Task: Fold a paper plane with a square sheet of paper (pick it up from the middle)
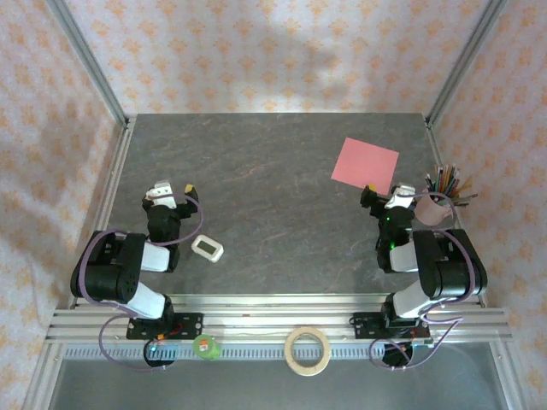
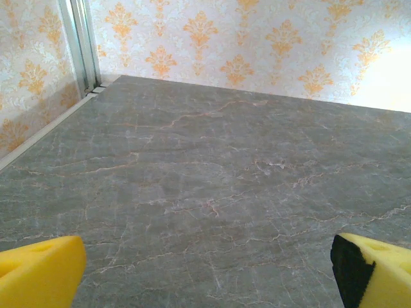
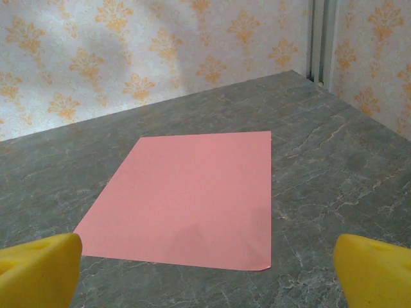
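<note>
Just ahead of the right jaws, flat on the grey table, lies the square sheet of paper. It is pink-red and unfolded. Its near edge sits a little beyond the yellow fingertips, apart from them. The right jaws stand wide, with nothing held and only table between them. From the wrist, the sheet lies slightly left of the midline between the jaws, turned so that one corner points away to the right. Its near right corner looks slightly lifted.

From above, a pink cup of coloured pencils stands just to the right of the right jaws, close beside the wrist.

The left jaws are also spread wide, their yellow pads far apart with bare table between and ahead of them. They are well apart from the sheet, which lies far off to their right. A small white gadget rests on the table behind the left jaws and a little to their right, near the left arm. Farther back, behind both sets of jaws, a roll of tape lies on the metal rail.
</note>
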